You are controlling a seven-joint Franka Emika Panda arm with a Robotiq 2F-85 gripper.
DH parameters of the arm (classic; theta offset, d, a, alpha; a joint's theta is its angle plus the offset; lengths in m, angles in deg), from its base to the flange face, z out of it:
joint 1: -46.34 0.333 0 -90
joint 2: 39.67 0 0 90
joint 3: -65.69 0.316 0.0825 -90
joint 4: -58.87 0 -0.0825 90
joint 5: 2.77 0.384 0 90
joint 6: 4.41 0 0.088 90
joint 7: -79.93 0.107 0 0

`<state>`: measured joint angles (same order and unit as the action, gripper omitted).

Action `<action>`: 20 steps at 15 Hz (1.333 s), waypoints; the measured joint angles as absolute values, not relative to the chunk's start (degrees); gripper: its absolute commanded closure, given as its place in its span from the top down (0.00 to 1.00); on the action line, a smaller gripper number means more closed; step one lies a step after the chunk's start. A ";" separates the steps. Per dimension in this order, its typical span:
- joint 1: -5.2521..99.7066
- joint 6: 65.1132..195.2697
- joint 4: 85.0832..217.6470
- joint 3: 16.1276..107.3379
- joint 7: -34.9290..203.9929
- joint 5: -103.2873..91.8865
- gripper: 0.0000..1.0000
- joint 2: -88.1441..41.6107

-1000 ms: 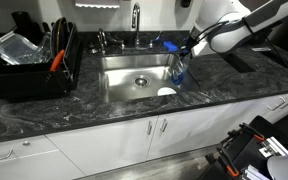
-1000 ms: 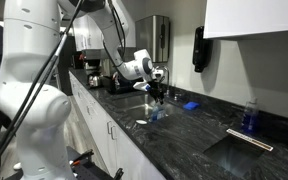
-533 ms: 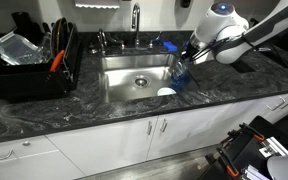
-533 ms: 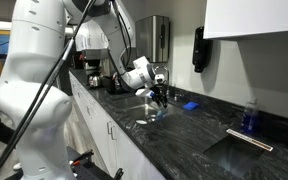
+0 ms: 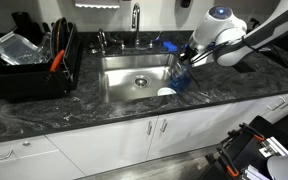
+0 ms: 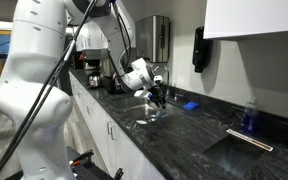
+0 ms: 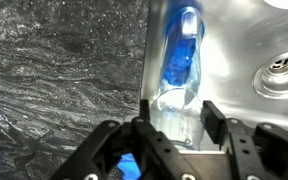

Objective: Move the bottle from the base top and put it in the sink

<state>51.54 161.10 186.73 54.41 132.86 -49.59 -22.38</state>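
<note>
A: Dark marbled countertop (image 5: 44, 112), steel sink (image 5: 124, 72). Where's the bottle (image 5: 179, 70)?
B: Tilted over the sink's right edge, with the gripper (image 7: 176, 118) clamped on its clear upper part. It's probably light, thin-walled and slick, so a gentle squeeze mid-body suits it.

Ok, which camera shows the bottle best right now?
The wrist view: the bottle fills the centre, close up, held in the gripper. In both exterior views it is small and distant, partly covered by the gripper.
</note>
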 measured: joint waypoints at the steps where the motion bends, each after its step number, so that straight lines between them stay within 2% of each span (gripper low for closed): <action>1: 51.54 161.07 186.86 54.41 133.37 -49.46 0.29 -22.30; 11: 51.54 160.99 187.39 54.82 136.14 -48.25 0.29 -21.07; 12: 51.54 160.99 187.39 54.85 136.22 -48.24 0.79 -21.06; 13: 51.54 160.96 187.39 54.91 136.23 -48.13 0.81 -21.06; 16: 51.55 160.92 187.35 55.17 136.23 -47.66 0.99 -21.11; 20: 51.55 160.77 187.33 55.90 136.18 -46.52 1.00 -21.27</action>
